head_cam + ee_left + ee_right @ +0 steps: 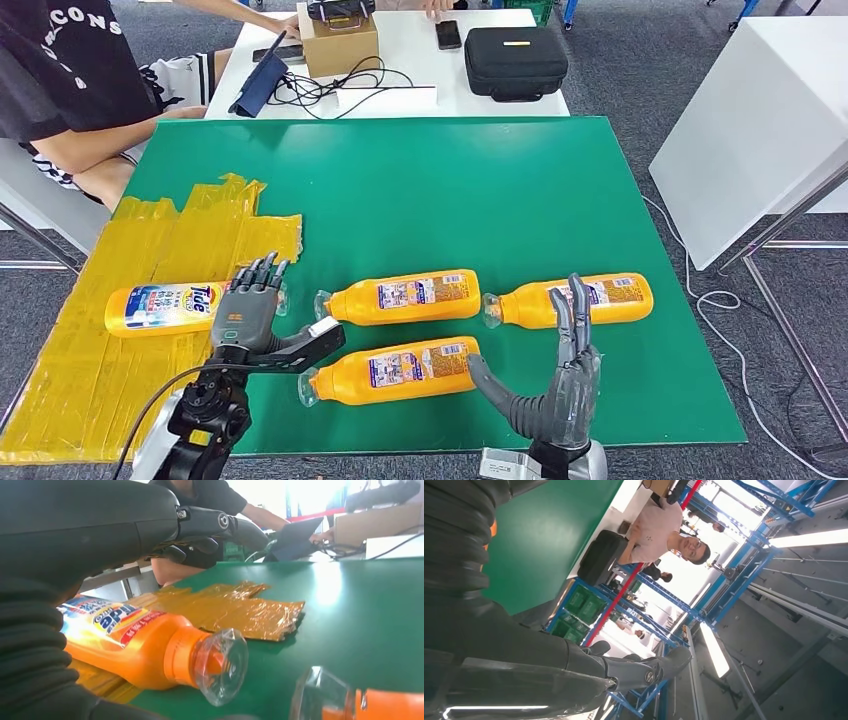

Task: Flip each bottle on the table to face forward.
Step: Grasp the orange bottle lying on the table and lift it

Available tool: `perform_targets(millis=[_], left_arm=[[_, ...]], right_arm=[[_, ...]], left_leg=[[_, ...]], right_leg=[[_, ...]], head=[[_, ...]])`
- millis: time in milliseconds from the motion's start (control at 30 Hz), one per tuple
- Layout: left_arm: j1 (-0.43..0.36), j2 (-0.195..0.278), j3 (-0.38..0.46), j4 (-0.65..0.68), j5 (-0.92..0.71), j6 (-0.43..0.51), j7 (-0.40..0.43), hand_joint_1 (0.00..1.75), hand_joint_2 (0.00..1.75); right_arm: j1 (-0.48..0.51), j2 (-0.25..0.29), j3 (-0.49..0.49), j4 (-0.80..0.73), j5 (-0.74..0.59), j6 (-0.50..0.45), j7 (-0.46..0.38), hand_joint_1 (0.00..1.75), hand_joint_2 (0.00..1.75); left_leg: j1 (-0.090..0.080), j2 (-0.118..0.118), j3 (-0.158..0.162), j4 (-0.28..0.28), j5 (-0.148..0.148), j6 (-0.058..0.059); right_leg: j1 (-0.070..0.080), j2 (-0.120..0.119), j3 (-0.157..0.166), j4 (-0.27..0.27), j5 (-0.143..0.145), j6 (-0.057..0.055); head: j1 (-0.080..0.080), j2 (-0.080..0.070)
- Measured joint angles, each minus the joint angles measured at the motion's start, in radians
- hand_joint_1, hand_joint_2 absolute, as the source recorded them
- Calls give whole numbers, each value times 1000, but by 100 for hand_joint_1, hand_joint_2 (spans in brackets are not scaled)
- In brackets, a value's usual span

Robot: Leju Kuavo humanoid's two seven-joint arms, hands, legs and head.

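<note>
On the green surface (pixel 560 190), four orange bottles lying flat with caps to the left, except the Tide bottle's, which points right: Tide bottle (pixel 165 306) at far left on the yellow tape patch (pixel 90 370), brand face up and apparently already turned; back-label bottle (pixel 400 299) just right of it, another (pixel 575 301) at right, a third (pixel 395 372) nearest, all presumably awaiting a flip. Left hand (pixel 250 310) hovering between Tide bottle and its neighbour, fingers spread, holding nothing, likely placed for the next grasp. Right hand (pixel 570 375) raised upright beside the near bottle's base, fingers extended, empty, seemingly clear of the work.
</note>
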Motion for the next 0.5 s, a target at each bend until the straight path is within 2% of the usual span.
perform_targets(millis=[433,500], left_arm=[[16,0,0,-45,38,6,-20,0,0],[25,0,0,-75,95,36,-41,0,87]], right_arm=[[0,0,-1,4,13,0,4,0,175],[2,3,-2,4,31,0,9,0,175]], left_leg=[[0,0,0,0,0,0],[0,0,0,0,0,0]], right_leg=[[0,0,0,0,0,0],[0,0,0,0,0,0]], head=[[0,0],[0,0]])
